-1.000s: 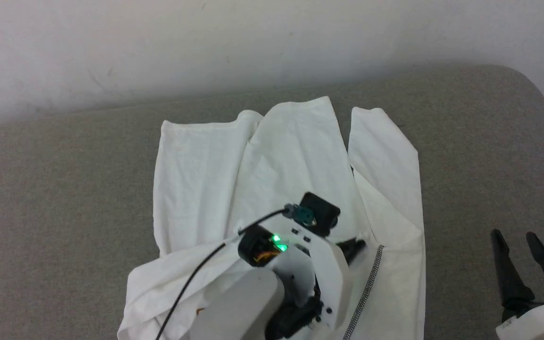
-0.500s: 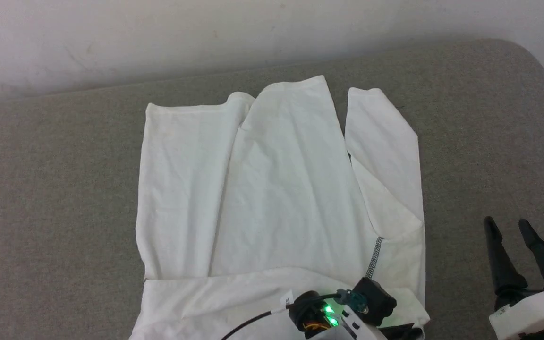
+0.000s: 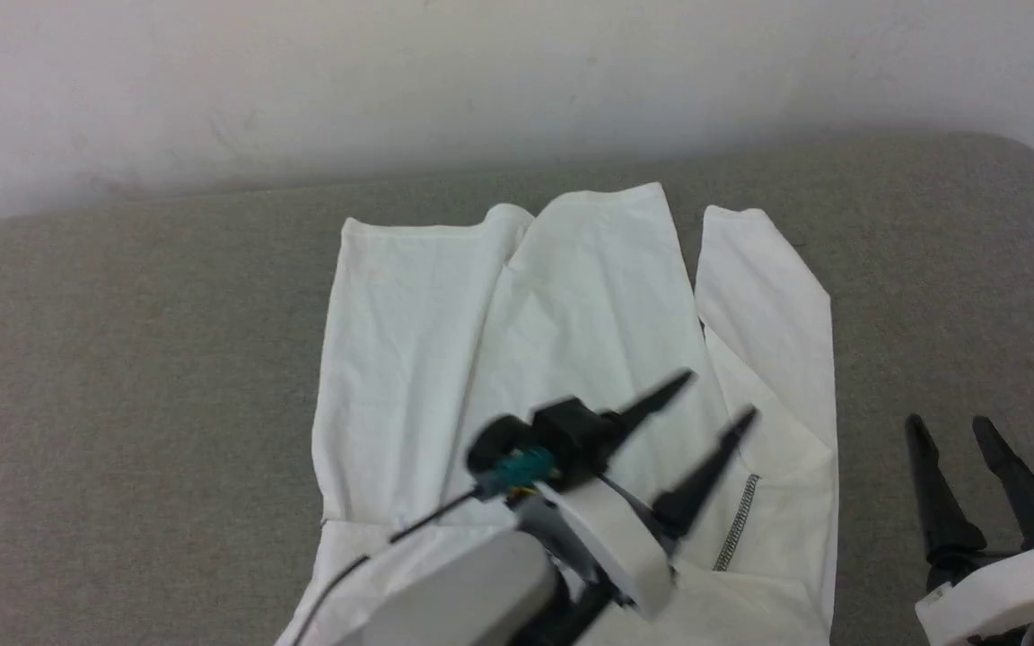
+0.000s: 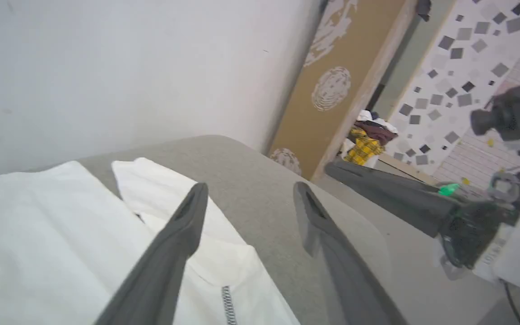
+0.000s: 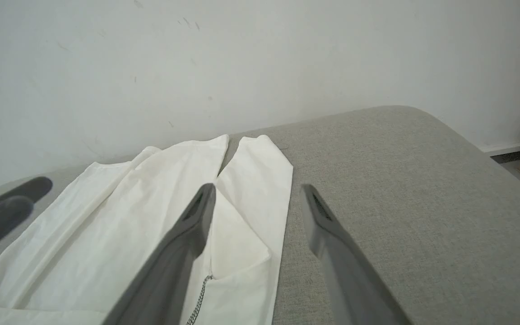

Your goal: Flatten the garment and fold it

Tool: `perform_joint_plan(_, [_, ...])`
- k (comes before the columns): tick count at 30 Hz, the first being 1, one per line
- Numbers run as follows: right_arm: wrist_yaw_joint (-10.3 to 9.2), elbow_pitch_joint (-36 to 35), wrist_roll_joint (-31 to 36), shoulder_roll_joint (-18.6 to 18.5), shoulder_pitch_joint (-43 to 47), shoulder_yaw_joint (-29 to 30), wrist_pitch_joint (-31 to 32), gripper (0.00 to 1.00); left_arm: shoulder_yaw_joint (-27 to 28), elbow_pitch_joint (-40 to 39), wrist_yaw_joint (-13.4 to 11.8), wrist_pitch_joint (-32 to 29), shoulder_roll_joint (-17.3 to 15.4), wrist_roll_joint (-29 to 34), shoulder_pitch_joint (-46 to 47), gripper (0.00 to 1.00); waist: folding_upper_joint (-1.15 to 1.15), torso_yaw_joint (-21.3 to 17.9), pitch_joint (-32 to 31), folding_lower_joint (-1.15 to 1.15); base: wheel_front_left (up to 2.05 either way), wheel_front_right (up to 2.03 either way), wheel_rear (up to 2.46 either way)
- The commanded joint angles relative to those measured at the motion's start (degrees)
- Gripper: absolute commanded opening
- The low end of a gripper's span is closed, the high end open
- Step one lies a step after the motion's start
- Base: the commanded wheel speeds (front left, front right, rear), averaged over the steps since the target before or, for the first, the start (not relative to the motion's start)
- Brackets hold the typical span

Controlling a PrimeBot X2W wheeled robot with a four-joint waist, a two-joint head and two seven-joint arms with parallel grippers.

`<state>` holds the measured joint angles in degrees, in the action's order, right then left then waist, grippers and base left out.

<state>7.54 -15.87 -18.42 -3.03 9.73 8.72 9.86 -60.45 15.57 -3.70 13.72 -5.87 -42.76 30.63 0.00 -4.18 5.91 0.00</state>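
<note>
On the grey padded surface (image 3: 122, 359) before the robot, the white long-sleeved top (image 3: 571, 296) lay spread out. In the head view its long axis ran from 12 o'clock, at the white wall (image 3: 481, 90), down to 6 o'clock under the left forearm. One sleeve (image 3: 764, 287) was folded lengthwise along the 3 o'clock edge. A short run of dark zigzag seam (image 3: 737, 529) showed near the 5 o'clock corner.

The left gripper (image 3: 719, 395) hung over the right half of the top, its two dark fingers spread wide and pointing toward 1 o'clock, with nothing between them. The left wrist view showed the same: the fingers of the left gripper (image 4: 248, 198) stood apart, with white cloth (image 4: 39, 225) under the 9 o'clock one and bare grey padding under the other. Neither fingertip touched the fabric.

The right gripper (image 3: 946, 423) waited at 4 o'clock over bare padding, just off the top's right edge, its fingers also apart and empty. From there the cloth lay toward 9 and 10 o'clock, as the right wrist view bore out (image 5: 129, 216).

The left arm was plainly the nearer one, already above the cloth. The next fold would probably turn on that 12-to-6 axis: either the near hem carried up toward 12, or a long side brought across it.
</note>
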Motion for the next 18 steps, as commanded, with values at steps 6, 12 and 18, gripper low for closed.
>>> perform_joint_plan(6, [-0.05, -0.4, 2.5, 0.1, 0.1, -0.5, -0.2, 1.0, 16.4, -6.0, -6.0, 1.2, -7.8, 3.4, -4.9, 1.0, 0.0, 3.9, -3.3, 0.0, 0.0, 0.0, 0.0])
perform_joint_plan(12, [-0.05, 0.7, 2.7, 0.1, -0.6, -0.7, 0.5, 1.0, 31.4, -10.6, -7.8, 1.3, -11.9, 8.1, -14.2, 1.0, 0.0, 5.3, -3.6, 0.0, 0.0, 0.0, 0.0])
perform_joint_plan(18, [-0.05, 6.9, 0.8, -1.8, -5.3, 0.5, 1.8, 1.0, 44.5, -13.7, -8.4, 1.3, -14.3, 11.7, -22.8, 1.0, 0.0, 6.7, -1.9, 0.0, 0.0, 0.0, 0.0])
